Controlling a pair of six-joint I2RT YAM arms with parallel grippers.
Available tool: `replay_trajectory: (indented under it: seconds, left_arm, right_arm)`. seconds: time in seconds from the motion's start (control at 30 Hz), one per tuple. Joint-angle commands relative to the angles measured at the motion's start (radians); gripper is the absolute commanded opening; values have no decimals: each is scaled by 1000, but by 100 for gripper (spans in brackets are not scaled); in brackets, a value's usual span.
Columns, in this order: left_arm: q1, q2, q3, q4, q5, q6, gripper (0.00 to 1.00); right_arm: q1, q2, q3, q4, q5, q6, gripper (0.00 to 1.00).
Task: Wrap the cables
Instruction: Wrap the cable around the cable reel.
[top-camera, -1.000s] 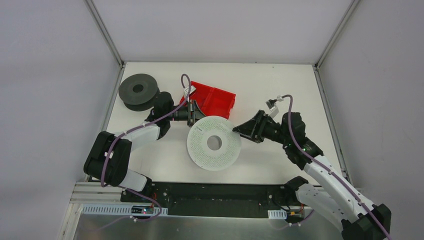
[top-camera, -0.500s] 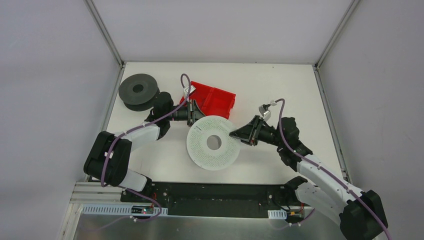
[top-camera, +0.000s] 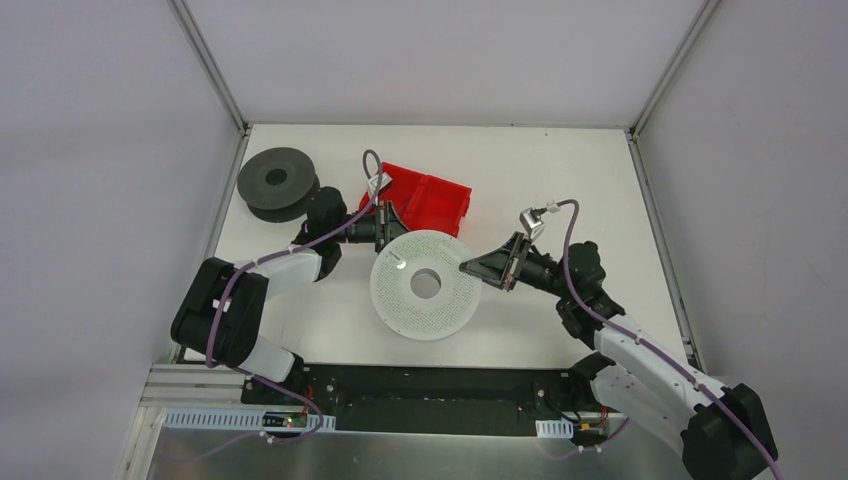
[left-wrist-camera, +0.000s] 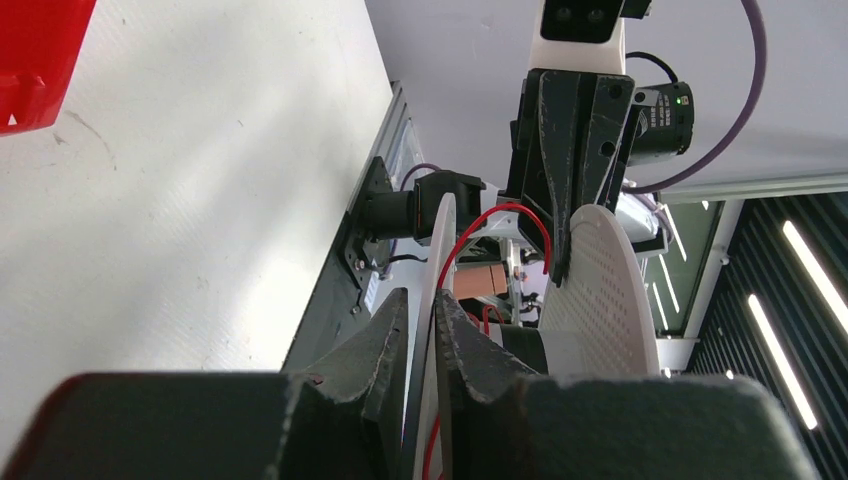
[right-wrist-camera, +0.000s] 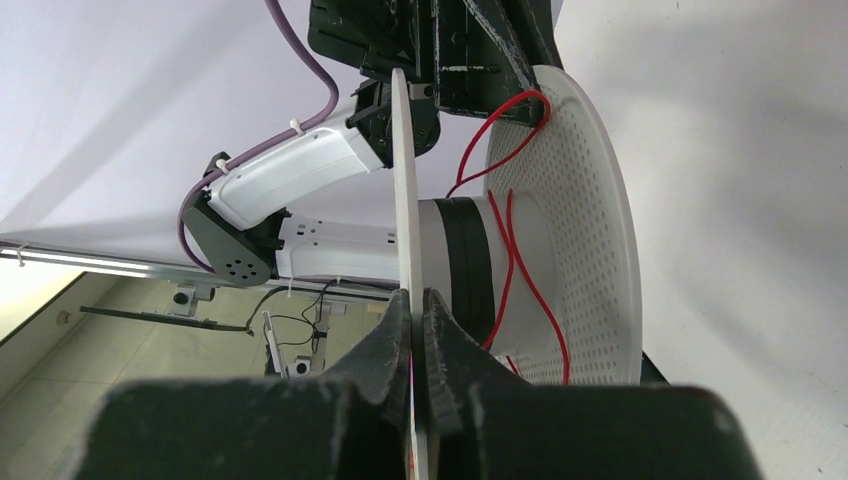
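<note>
A white perforated spool (top-camera: 440, 312) sits mid-table between both grippers. Thin red cables (right-wrist-camera: 510, 250) loop loosely round its hub (right-wrist-camera: 462, 262) between the two flanges. In the left wrist view a red cable (left-wrist-camera: 500, 207) arcs up from the hub. My right gripper (top-camera: 468, 267) is shut on the rim of one flange (right-wrist-camera: 402, 180), which runs straight between its jaws (right-wrist-camera: 415, 295). My left gripper (top-camera: 393, 240) straddles the opposite rim (left-wrist-camera: 432, 250). Its jaws (left-wrist-camera: 422, 297) stand slightly apart, with a thin dark gap beside the flange.
A black spool (top-camera: 277, 180) lies at the back left. A red bin (top-camera: 428, 198) stands just behind the white spool, close to my left wrist. Grey walls enclose the table on three sides.
My right arm reached left to the white spool and its jaws closed on the rim. The left jaws loosened a little. The spool shifted slightly left.
</note>
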Motion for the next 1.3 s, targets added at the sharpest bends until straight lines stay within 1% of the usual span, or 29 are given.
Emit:
replay_trajectory:
  seconds: [0.0,0.37,0.7,0.93,1.07,1.27]
  left_arm:
    - [23,-23,-4,76,45,-17,14]
    - [33,-61,5,131,67,-83,21]
    - [36,-94,6,117,62,-99,26]
    - [43,-130,-3,106,66,-105,31]
    - [47,-172,-19,79,70,-98,33]
    - [51,-231,-21,-28,75,-40,37]
  right_arm:
    - [-10,-39,-19,25,81,-3,0]
    - [-17,-115,-35,39,107,3,0]
    - [-25,-117,-43,37,94,-3,0]
    - [-32,-186,-65,39,132,-3,0]
    - [-43,-211,-58,16,137,-2,0]
    - [-48,-215,-53,3,144,11,0]
